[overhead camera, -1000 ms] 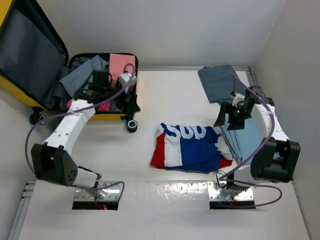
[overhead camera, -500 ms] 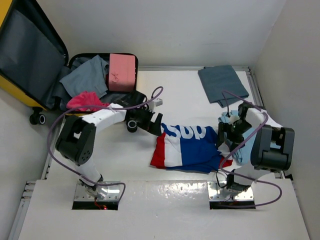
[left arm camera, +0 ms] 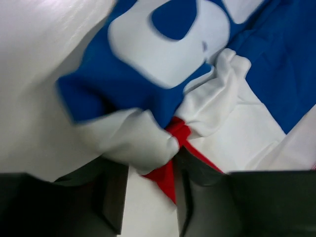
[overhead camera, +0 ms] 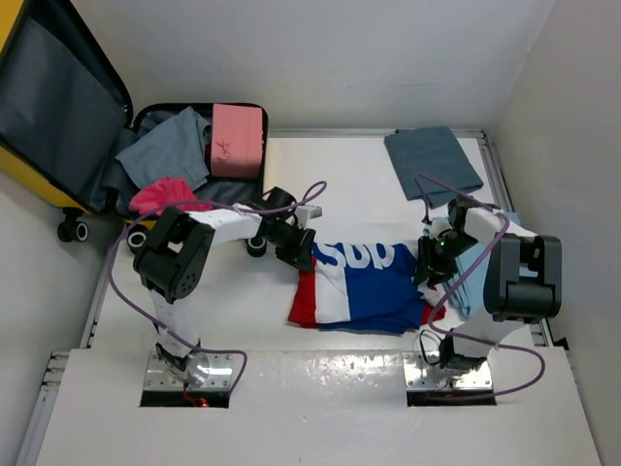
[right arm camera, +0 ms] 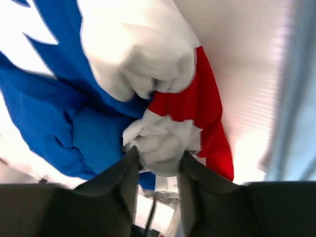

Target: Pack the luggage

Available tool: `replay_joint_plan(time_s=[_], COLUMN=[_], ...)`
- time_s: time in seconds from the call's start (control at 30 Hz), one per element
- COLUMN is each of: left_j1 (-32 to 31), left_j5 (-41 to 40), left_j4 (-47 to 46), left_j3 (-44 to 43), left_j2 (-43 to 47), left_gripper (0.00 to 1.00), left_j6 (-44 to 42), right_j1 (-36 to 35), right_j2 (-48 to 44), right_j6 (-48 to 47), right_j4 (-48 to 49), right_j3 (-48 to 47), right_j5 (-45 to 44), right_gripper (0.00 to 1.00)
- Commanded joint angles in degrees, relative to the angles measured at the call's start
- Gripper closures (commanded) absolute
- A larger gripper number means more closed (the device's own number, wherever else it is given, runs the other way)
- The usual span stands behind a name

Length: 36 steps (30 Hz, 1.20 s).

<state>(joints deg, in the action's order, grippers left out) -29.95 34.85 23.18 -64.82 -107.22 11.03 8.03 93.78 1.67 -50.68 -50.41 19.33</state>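
left gripper [left arm camera: 150,170] and right gripper [right arm camera: 158,163] are each closing on an end of the shirt [overhead camera: 369,291], likely to carry it flat into the luggage [overhead camera: 58,107].

The lid of the luggage [overhead camera: 58,107] runs off the top-left corner of the overhead view, both wrist views are soft and crop the shirt [left arm camera: 123,89] so its white lettering cannot be read, and the pale blue cloth [right arm camera: 297,94] is only a blur at the right wrist view's edge.

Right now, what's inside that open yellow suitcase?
In the suitcase lie a pink folded bundle, a crumpled grey garment and a magenta cloth at its near edge. Whatever sits beneath them is covered, so I cannot tell.
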Motion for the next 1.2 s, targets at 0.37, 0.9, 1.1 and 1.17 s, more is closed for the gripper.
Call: replay_joint_plan(time_s=[0.37, 0.9, 1.1, 1.17], left_j1=[1.6, 36.2, 47.5, 49.4], left_j5=[3.7, -10.0, -18.4, -19.9], left_j4=[2.4, 11.6, 3.4, 3.4], left_j3=[-7.2, -25.6, -24.1, -24.9], left_j2=[13.2, 21.1, 17.0, 14.9], left_gripper=[1.00, 1.00, 1.00, 1.00], left_j6=[-8.9, -16.2, -15.7, -17.3], right_j1=[-11.9, -29.3, -34.3, -36.1], right_j2=[-1.8, 4.2, 21.9, 27.7], right_j6=[-5.3, 15.8, 23.5, 26.2], right_j4=[-0.7, 50.0, 59.8, 60.5], right_j3=[-13.0, -28.0, -41.9, -47.7], right_j5=[23.4, 24.0, 19.9, 19.8], right_gripper=[1.00, 1.00, 1.00, 1.00])
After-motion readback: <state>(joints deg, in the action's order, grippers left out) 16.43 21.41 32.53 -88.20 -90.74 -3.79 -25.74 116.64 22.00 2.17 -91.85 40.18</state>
